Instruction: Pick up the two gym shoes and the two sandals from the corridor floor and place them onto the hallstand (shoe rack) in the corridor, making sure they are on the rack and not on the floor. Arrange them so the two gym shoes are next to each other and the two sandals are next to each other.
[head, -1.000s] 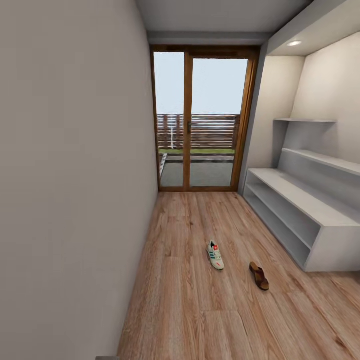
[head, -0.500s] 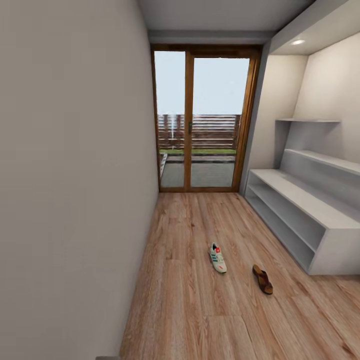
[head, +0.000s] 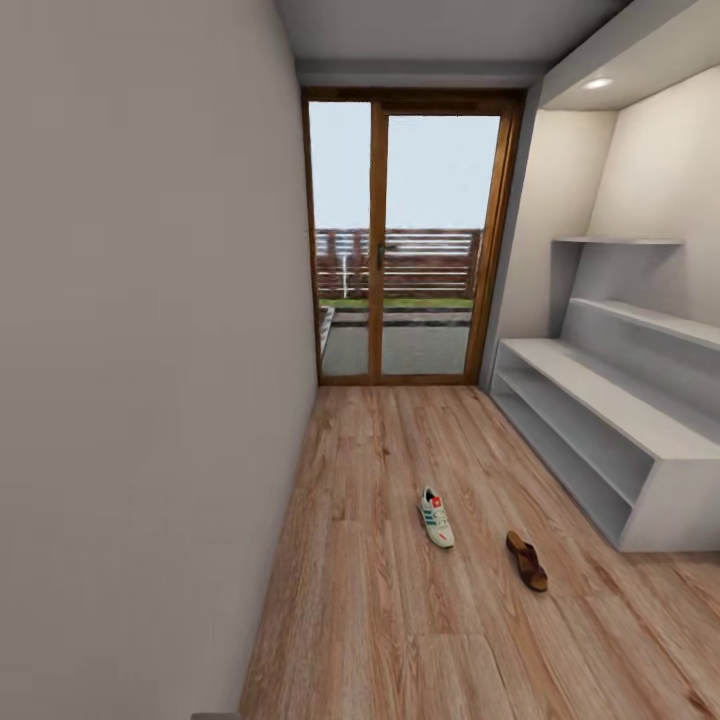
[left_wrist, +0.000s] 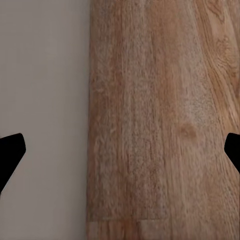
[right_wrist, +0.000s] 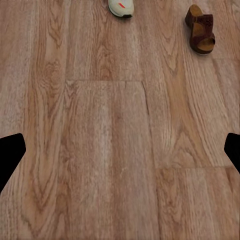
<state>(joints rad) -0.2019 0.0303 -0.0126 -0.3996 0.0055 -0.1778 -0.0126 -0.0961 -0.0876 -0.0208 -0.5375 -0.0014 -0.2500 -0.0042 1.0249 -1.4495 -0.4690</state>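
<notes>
One cream-white gym shoe (head: 436, 517) with green stripes lies on the corridor floor (head: 380, 600) in the head view. A dark brown sandal (head: 526, 561) lies to its right, nearer me. The pale grey hallstand (head: 600, 420) stands along the right wall, its two open shelves bare. In the right wrist view the sandal (right_wrist: 200, 29) and the toe of the gym shoe (right_wrist: 121, 7) lie on the planks ahead of my right gripper (right_wrist: 120, 155), whose dark fingertips (right_wrist: 10, 155) stand wide apart. My left gripper (left_wrist: 120, 155) is open over the floor (left_wrist: 160, 120) beside the wall base.
A grey wall (head: 140, 360) runs close along the left. A wood-framed glass door (head: 405, 240) closes the corridor's far end. Two upper shelves (head: 640, 315) sit above the hallstand's bench. Open wood floor lies between me and the shoes.
The whole head view has shifted slightly: shoe, sandal and hallstand sit a little lower and further right, so the camera has moved. The things on the floor have stayed put.
</notes>
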